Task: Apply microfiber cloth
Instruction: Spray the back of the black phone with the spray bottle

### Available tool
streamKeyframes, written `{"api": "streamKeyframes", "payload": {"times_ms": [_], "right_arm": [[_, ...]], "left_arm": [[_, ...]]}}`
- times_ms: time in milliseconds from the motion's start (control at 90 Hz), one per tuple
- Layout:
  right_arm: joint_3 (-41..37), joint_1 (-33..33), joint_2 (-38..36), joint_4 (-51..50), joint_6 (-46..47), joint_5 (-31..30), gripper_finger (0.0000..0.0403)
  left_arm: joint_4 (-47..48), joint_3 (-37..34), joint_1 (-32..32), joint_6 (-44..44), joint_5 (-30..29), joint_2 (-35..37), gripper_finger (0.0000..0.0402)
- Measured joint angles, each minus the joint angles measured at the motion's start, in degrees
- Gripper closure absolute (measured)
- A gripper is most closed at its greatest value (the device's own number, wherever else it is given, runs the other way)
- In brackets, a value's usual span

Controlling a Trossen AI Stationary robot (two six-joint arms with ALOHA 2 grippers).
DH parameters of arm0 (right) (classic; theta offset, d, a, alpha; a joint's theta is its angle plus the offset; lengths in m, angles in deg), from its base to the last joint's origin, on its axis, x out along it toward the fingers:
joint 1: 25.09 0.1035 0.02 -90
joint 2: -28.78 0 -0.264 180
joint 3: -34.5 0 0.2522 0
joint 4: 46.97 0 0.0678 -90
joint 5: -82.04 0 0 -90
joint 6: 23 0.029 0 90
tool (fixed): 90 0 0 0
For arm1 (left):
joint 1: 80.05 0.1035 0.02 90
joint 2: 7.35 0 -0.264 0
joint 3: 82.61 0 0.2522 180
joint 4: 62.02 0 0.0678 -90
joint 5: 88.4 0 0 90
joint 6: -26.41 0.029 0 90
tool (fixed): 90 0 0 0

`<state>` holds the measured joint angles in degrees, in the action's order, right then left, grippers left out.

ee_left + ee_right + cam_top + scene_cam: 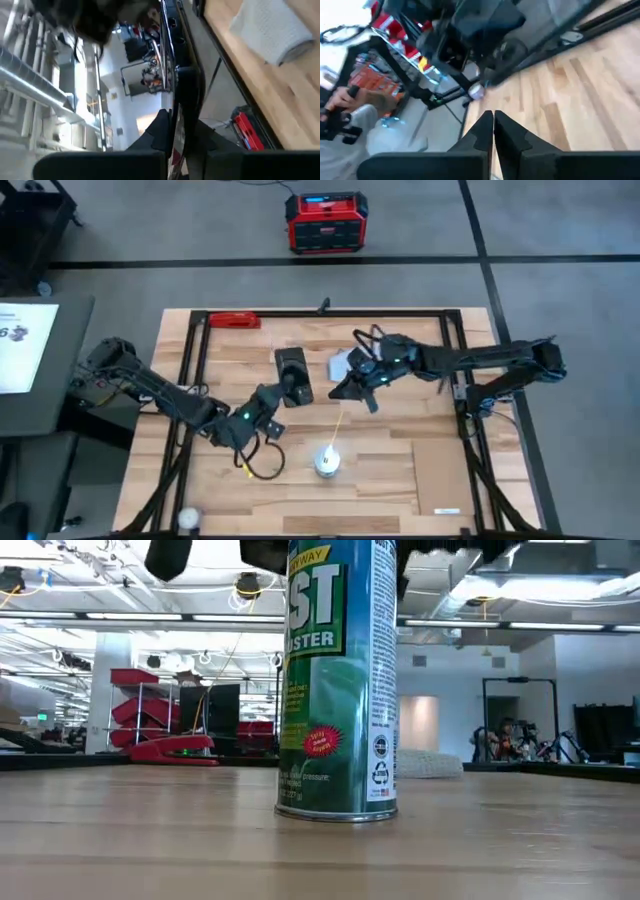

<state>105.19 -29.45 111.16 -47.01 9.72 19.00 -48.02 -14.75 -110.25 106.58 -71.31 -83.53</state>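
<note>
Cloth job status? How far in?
Done: nothing yet. The microfiber cloth lies bunched on the table beside the black phone. In hand: right gripper, shut and empty, sits by the cloth; left gripper is at the phone. Left: grasp and apply.

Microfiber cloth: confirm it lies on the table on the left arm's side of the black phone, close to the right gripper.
Wrong on one count. The high view shows the microfiber cloth on the right arm's side of the black phone, not the left's. It does lie on the table, close to the right gripper.
</note>
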Motion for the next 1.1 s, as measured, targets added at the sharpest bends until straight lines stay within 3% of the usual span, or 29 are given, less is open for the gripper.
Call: {"api": "streamKeyframes", "payload": {"times_ms": [133,311,522,1100], "right_arm": [[0.04,0.06,7.4,9.72,3.51,4.68,0.0344],[-0.11,-0.92,15.46,32.05,11.02,10.79,0.0301],[0.44,-3.89,18.63,49.43,13.35,10.15,0.0277],[0.15,-9.19,19.28,40.15,8.07,9.1,0.0274]], "left_arm": [[1.04,0.0,-0.67,0.19,-0.16,0.07,0.0396],[6.77,0.05,-0.67,-0.06,-1.58,0.37,0.0396],[16.87,-0.28,-0.57,0.26,0.26,-0.35,0.0396],[17.89,0.17,-0.61,-0.56,-2.01,1.4,0.0396]]}}
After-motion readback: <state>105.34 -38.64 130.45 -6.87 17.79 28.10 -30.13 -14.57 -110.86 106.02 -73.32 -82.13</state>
